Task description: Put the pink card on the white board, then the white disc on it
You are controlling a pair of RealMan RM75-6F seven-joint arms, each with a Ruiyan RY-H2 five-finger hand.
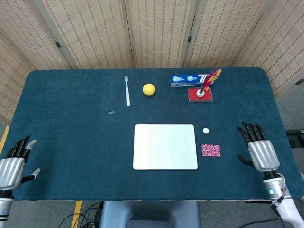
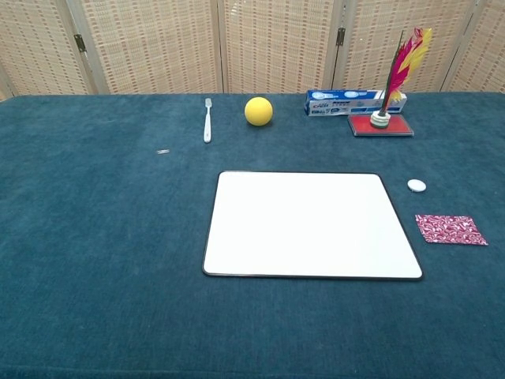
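Pink card (image 1: 210,150) just right of white board (image 1: 165,146), right hand (image 1: 257,151) near

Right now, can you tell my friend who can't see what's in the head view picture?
A white board lies on a blue table, with a pink card and a small white disc just right of it. Two open robot hands, left hand and right hand, are at the near corners, the right one moving inward. Farther back lie a toothbrush and yellow ball.

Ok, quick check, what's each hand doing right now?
Left hand: open, fingers apart, holding nothing.
Right hand: open, fingers apart, holding nothing.
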